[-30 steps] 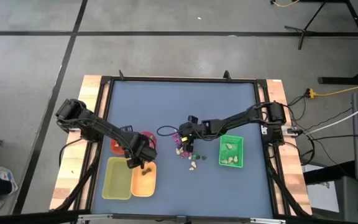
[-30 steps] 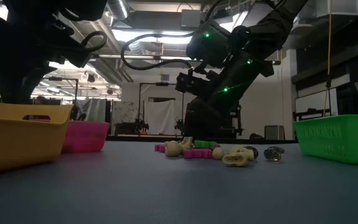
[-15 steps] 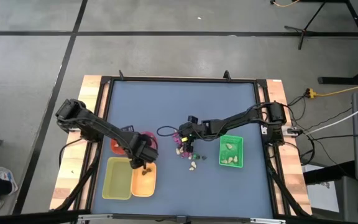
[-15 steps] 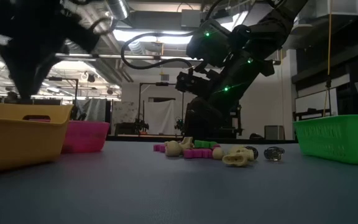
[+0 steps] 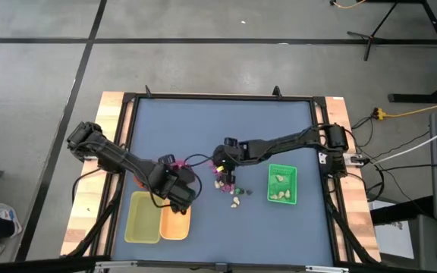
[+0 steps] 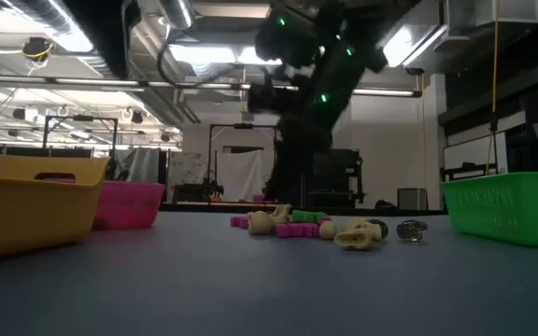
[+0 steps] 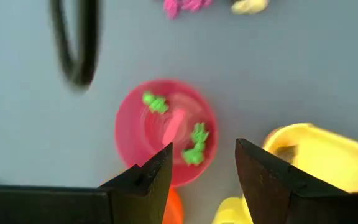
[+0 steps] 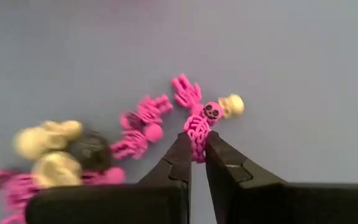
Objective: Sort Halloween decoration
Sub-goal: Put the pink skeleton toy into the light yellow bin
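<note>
A pile of tiny Halloween decoration pieces (image 5: 231, 191), magenta, cream and dark, lies mid-table and shows in the low view (image 6: 318, 227). My right gripper (image 5: 220, 161) is above the pile's far side, shut on a magenta skeleton (image 8: 199, 127). My left gripper (image 5: 182, 194) hangs open with nothing between its fingers (image 7: 201, 158), over the pink bowl (image 7: 143, 140), the orange bowl (image 5: 176, 222) and the yellow tray (image 5: 143, 218). Green pieces and a pink one lie in the pink bowl. My right gripper pinches the magenta skeleton's ribcage (image 8: 197, 129) between its two fingertips (image 8: 180, 149). The fingers slant down from the table's right side. The skull (image 8: 212, 111) sticks out past the tips. The skeleton is lifted clear of the pile.
A green tray (image 5: 282, 184) holding a few cream pieces stands right of the pile. A black cable loop (image 5: 202, 159) on my right arm hangs in the air between the pink bowl and the pile. The table's far half (image 5: 218, 125) is bare blue mat.
My right gripper has risen from the pile and drawn a little toward the far left. My left gripper has risen from just over the orange bowl, tipping less steeply and shifting slightly toward the table's right.
</note>
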Robot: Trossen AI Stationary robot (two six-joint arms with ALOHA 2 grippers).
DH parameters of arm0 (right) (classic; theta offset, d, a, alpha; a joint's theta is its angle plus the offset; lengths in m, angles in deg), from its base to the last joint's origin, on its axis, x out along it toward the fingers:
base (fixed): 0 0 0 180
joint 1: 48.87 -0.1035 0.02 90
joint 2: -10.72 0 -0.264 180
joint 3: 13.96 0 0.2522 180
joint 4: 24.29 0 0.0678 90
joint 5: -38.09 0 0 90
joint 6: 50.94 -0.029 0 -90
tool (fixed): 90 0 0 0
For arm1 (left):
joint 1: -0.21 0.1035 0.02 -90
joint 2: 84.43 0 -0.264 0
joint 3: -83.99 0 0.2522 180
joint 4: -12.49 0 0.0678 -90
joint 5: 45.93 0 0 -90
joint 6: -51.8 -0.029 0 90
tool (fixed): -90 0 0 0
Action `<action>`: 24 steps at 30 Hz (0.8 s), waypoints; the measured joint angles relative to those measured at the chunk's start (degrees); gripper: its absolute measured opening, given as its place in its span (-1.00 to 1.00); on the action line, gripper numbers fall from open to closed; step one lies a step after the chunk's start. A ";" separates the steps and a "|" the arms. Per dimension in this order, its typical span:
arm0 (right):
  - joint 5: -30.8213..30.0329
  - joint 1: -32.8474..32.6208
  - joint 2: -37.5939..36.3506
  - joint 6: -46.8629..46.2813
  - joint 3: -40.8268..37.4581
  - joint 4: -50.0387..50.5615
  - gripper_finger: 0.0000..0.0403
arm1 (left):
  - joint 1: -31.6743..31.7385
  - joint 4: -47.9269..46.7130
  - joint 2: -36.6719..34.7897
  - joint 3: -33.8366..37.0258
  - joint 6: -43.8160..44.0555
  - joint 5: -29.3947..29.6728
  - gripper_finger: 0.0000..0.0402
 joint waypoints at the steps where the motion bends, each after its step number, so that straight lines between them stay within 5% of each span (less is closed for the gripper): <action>1: 1.16 0.00 0.00 0.73 1.43 1.19 -0.86 | -0.31 1.17 0.00 -0.37 -0.92 0.21 -0.22; 16: 34.18 -0.04 -0.04 1.53 12.48 -1.15 -0.86 | -1.97 11.84 -0.02 -0.70 -5.60 0.90 -0.22; 24: 37.66 -0.04 -0.11 -3.80 12.48 -7.07 -0.86 | -1.90 12.02 -0.02 -0.70 -6.59 3.53 -0.22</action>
